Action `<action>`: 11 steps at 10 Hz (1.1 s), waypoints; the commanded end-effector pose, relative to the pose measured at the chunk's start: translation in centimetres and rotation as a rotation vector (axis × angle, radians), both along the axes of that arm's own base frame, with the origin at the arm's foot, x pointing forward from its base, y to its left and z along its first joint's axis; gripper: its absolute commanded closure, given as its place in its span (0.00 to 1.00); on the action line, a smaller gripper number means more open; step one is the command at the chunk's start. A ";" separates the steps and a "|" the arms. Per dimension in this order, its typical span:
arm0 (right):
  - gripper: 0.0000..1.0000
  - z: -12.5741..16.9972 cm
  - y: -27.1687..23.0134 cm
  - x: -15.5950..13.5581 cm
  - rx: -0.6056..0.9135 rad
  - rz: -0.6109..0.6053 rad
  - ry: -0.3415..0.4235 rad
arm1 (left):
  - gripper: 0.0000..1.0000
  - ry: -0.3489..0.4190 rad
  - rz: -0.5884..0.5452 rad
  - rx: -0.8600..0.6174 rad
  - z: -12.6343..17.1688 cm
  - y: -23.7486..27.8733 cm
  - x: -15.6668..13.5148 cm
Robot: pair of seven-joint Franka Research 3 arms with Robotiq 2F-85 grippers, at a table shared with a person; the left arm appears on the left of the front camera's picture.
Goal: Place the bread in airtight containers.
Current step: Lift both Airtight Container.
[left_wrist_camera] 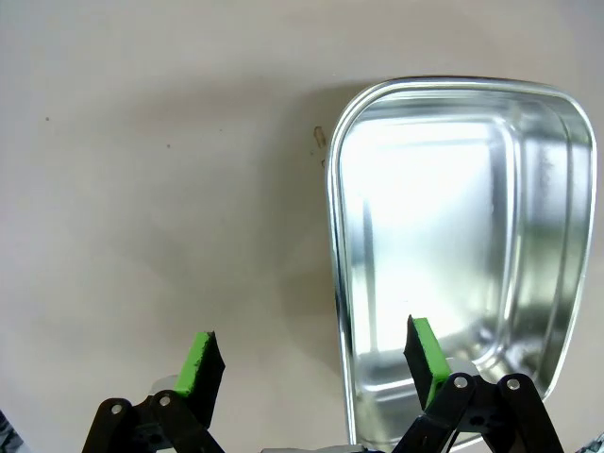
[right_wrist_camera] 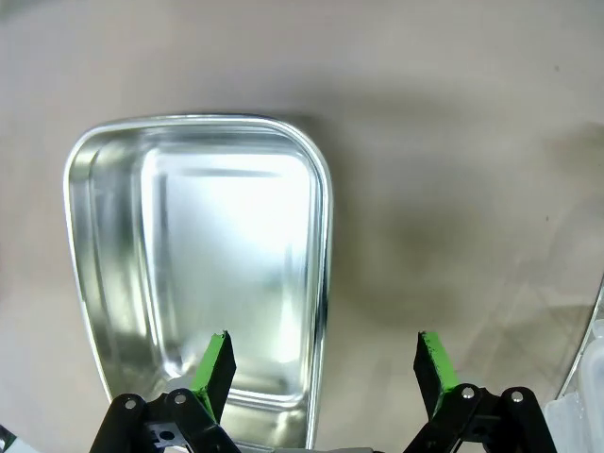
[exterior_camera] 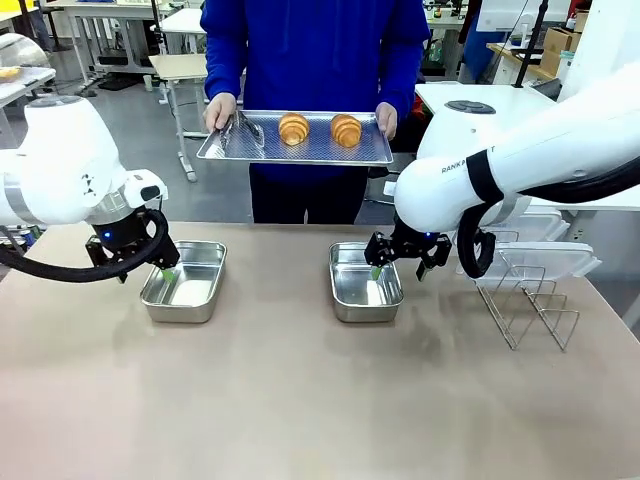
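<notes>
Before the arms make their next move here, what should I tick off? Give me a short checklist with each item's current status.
1. Left hand open: ok. One finger is over the left pan, the other over the table.
2. Right hand open: ok. It straddles the side rim of the right pan.
3. Both pans empty: ok.
4. Croissants in the pans: not ok. Both lie on the tray that the person holds up at the far side.
5. Nothing held in either hand: ok.
6. Fingers clear of the pan rims: cannot tell.
</notes>
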State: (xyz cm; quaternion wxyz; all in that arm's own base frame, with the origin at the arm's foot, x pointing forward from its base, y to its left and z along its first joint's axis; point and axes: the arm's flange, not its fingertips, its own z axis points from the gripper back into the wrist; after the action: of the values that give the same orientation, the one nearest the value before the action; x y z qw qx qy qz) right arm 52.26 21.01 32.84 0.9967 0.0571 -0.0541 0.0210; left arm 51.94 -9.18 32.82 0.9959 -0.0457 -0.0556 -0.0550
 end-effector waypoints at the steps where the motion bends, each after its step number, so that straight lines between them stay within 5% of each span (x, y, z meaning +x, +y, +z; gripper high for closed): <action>1: 0.00 -0.6 0.6 -0.1 -0.038 -0.025 -0.064 | 0.00 -0.036 0.017 0.039 -0.1 -0.3 0.1; 2: 0.59 -0.5 0.6 -0.1 -0.041 -0.032 -0.051 | 0.56 -0.041 0.010 0.060 -0.1 -0.2 0.1; 3: 0.60 -0.6 0.5 -0.1 -0.043 -0.034 -0.046 | 0.56 -0.045 0.010 0.069 -0.3 -0.2 0.1; 4: 1.00 -0.6 0.4 -0.1 -0.044 -0.039 -0.046 | 1.00 -0.041 0.009 0.082 -0.4 -0.2 0.2; 5: 0.65 -0.6 0.4 0.0 -0.044 -0.046 -0.048 | 0.60 -0.037 0.009 0.082 -0.4 -0.1 0.3; 6: 1.00 -0.5 0.5 0.0 -0.046 -0.052 -0.049 | 1.00 -0.036 0.011 0.078 -0.3 -0.2 0.3; 11: 1.00 -0.3 0.8 0.0 -0.052 -0.051 -0.042 | 1.00 -0.027 0.027 0.070 0.0 0.0 0.3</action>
State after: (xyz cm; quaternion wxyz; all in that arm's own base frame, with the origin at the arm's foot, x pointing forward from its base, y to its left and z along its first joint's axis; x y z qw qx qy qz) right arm 52.34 21.35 32.63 0.9967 0.0490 -0.0643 0.0116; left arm 52.20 -9.20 32.92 0.9959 -0.0183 -0.0671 -0.0578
